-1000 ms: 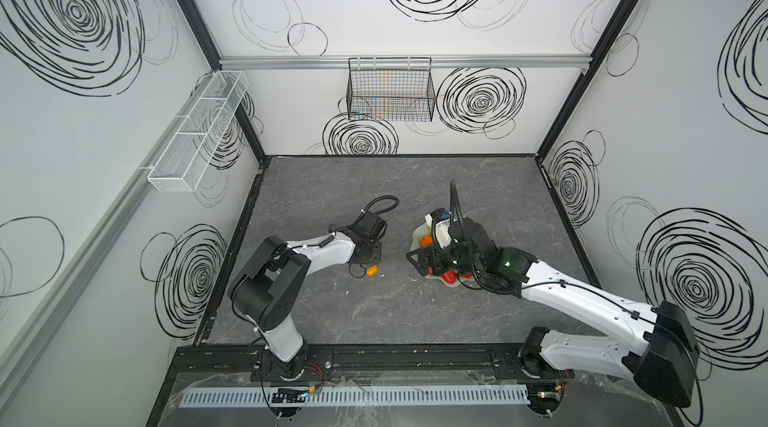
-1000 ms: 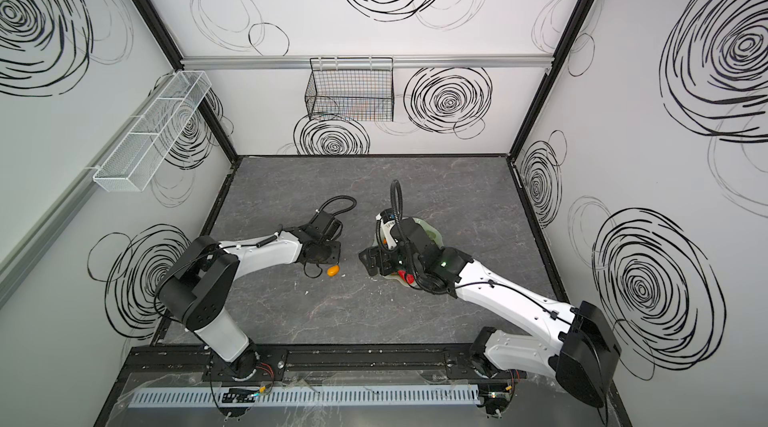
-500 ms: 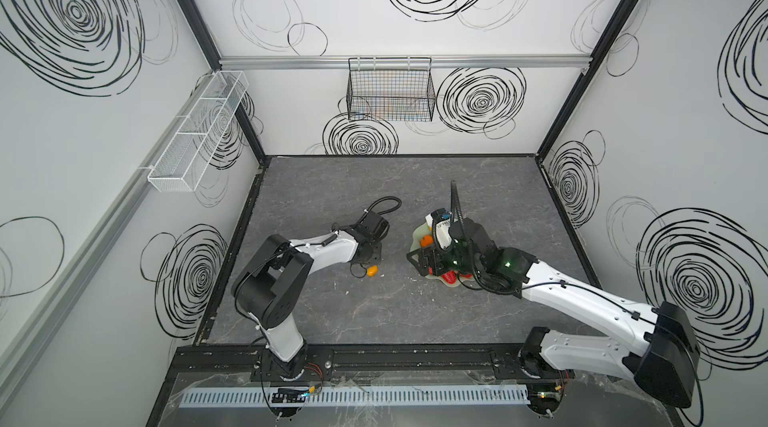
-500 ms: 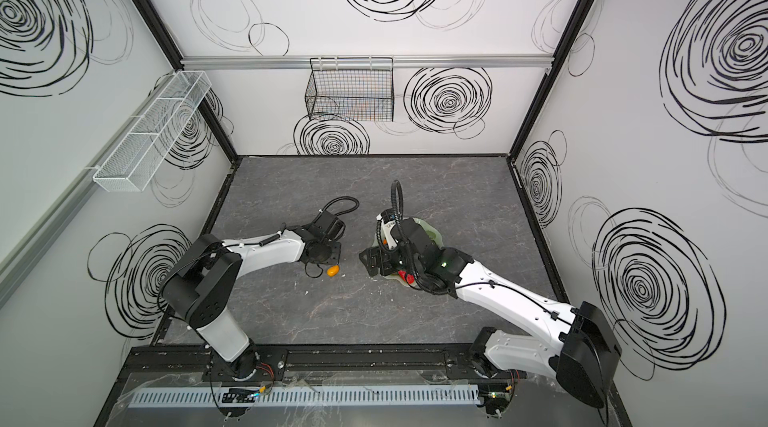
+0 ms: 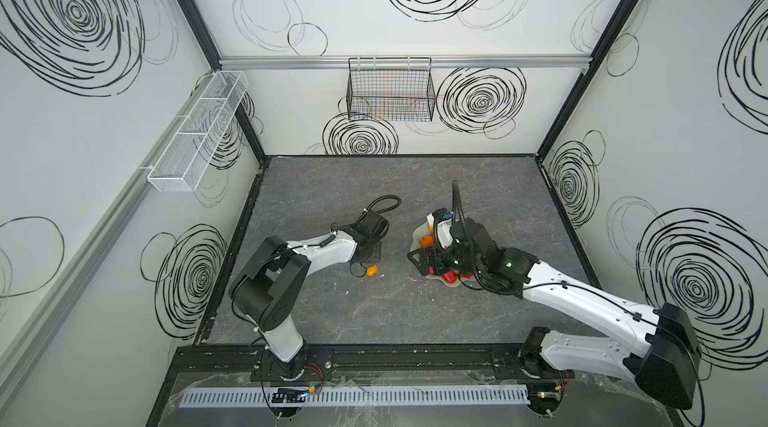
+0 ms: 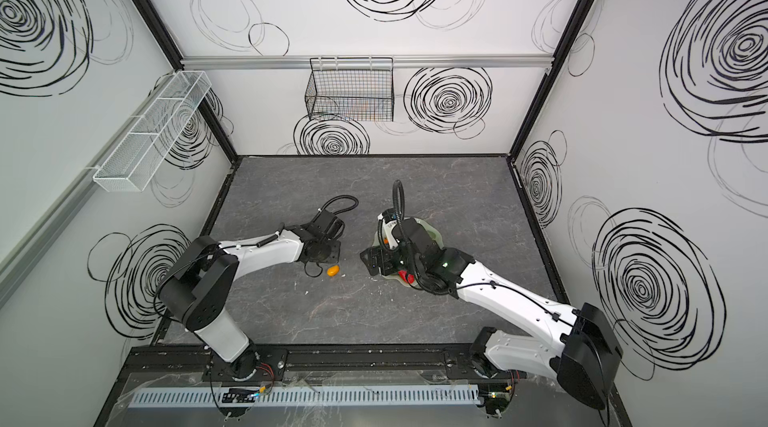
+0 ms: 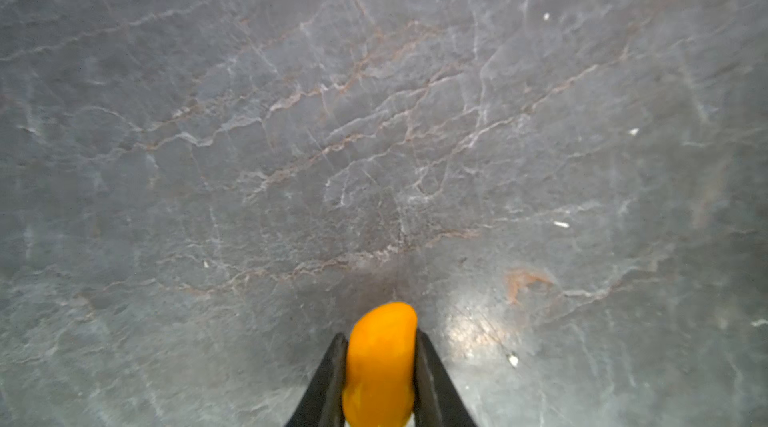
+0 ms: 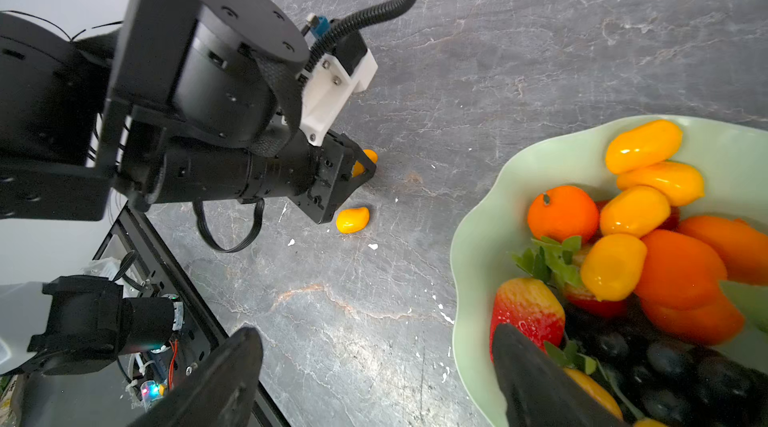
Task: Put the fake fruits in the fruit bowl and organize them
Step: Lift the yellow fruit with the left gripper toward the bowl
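In the left wrist view my left gripper (image 7: 380,334) is shut on a yellow-orange kumquat (image 7: 380,362), just above the grey table. The right wrist view shows that same held kumquat (image 8: 360,164). A second kumquat (image 8: 352,219) lies loose on the table beside it, seen in both top views (image 5: 372,271) (image 6: 333,270). The mint-green fruit bowl (image 8: 469,238) holds tangerines (image 8: 563,213), several kumquats (image 8: 642,146), a strawberry (image 8: 525,308) and dark grapes (image 8: 665,358). My right gripper (image 8: 376,331) stands open and empty at the bowl's rim, one finger (image 8: 536,379) over the strawberry.
A black wire basket (image 5: 390,90) hangs on the back wall and a white mesh tray (image 5: 199,130) on the left wall. The black base rail (image 5: 374,358) runs along the table's front edge. In both top views the right arm covers much of the bowl (image 6: 432,231).
The left gripper's jaws have closed onto the kumquat. Both arms stay almost where they were, and the right gripper stays open.
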`<state>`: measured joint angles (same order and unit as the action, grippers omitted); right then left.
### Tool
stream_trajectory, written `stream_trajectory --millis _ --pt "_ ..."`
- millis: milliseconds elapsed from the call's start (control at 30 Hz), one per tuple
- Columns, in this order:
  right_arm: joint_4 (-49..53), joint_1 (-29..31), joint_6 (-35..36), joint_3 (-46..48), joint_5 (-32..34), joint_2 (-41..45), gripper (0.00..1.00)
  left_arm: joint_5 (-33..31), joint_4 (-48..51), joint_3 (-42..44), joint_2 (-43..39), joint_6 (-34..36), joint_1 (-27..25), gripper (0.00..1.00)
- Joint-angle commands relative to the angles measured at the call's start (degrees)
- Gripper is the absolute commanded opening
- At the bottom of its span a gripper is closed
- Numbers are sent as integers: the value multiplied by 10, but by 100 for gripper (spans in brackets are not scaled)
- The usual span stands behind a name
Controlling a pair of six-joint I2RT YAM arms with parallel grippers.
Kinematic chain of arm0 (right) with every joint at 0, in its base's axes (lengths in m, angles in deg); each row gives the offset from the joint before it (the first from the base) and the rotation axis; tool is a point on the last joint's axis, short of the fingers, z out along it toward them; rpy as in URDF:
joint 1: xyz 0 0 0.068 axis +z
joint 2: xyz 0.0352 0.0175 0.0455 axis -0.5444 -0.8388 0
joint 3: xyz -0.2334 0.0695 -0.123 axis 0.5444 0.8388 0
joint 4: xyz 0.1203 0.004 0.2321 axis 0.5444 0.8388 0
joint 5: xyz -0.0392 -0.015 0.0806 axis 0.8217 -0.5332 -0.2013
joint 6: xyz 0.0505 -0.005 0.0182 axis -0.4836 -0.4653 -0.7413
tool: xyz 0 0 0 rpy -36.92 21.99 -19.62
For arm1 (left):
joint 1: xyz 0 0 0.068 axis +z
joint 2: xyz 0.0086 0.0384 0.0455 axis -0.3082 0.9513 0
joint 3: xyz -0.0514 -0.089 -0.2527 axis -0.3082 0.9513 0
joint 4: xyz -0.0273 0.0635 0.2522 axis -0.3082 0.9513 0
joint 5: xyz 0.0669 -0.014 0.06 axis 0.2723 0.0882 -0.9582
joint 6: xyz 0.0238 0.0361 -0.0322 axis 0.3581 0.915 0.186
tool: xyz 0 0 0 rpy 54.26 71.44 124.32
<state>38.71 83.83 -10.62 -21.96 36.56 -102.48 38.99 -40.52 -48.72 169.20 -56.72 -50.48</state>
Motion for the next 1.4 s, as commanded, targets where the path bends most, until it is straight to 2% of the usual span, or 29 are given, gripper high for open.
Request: stream_trajectory --millis 0,300,600,933,1133,1367 --pt "-2 -3 -7 -1 3 1 91 -13 11 4 -39 -9 -2 28" --pt "3 -23 -10 5 4 16 91 -5 30 -15 -97 -19 -31 27" --pt "21 -80 1 21 -14 58 91 3 49 -88 -103 -29 -76 27" --pt "1 -144 28 76 -2 127 91 56 29 -178 -48 -23 -113 27" --pt "17 -195 33 83 -18 147 91 91 -20 -210 -5 -25 -130 28" --pt "28 -230 32 94 -30 163 91 99 -33 -261 65 -17 -145 28"
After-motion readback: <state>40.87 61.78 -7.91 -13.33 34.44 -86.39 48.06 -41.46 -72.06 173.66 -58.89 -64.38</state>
